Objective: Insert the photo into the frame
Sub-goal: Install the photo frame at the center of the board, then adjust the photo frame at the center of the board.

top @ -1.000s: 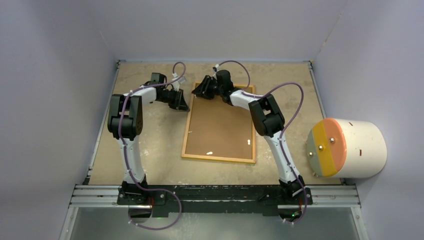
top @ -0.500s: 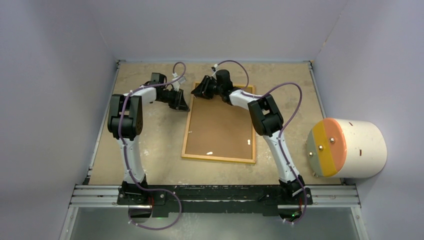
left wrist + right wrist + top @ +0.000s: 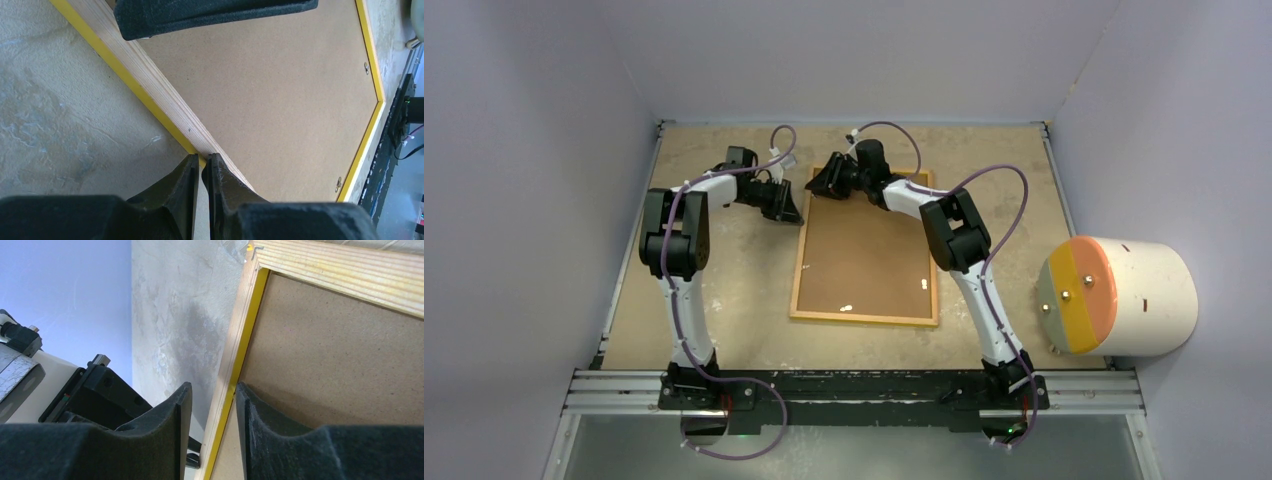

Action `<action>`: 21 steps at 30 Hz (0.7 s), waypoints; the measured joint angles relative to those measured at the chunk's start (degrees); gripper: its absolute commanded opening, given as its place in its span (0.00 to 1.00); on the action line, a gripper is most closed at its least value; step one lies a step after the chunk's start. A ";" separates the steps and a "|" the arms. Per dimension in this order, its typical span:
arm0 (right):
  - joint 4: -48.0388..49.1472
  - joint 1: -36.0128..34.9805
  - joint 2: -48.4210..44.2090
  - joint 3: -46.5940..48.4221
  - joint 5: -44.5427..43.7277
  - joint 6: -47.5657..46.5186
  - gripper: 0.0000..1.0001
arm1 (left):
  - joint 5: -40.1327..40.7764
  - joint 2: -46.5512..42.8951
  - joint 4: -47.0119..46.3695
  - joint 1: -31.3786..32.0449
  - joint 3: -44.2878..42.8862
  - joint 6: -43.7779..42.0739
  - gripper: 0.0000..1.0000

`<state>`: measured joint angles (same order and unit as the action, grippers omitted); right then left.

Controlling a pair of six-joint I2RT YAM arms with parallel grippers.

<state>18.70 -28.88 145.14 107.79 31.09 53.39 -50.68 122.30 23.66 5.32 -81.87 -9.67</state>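
Lying back-up on the table (image 3: 724, 290), the frame (image 3: 797, 270) takes the middle, its yellow lip showing round a pale wood rail. It looks stiff and light but shallow, so I judge the rails near a corner the only sound hold; the flat centre offers nothing to pinch. Inside it sits the brown backing board (image 3: 864, 250), covering the whole opening. The photo is nowhere visible, and whether it lies beneath cannot be told. A white drum (image 3: 1154, 295) rests at the table's right edge, contents hidden. The right gripper (image 3: 212, 390) straddles the left rail near the far corner, and the left gripper (image 3: 202, 162) is pinched nearly closed on the left rail's edge. Two small tabs (image 3: 844, 307) show pale on the board
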 measured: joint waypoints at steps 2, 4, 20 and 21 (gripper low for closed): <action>0.00 0.00 0.00 0.00 0.22 0.33 0.43 | 0.00 0.00 0.17 0.00 0.00 0.00 0.15; -0.50 -0.02 0.22 0.61 0.87 0.44 0.45 | -0.02 0.00 0.57 0.00 0.00 -0.04 0.15; -15.76 2.10 -18.45 -9.05 -2.21 -12.41 0.68 | 6.34 -6.23 12.92 0.98 2.69 -12.46 0.37; -15.80 2.45 -21.14 -11.32 -2.34 -13.22 0.68 | 6.40 -6.84 13.38 0.98 3.34 -12.52 0.37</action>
<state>2.90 -26.44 124.01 96.47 28.75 40.16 -44.27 115.46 37.04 6.31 -78.52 -22.20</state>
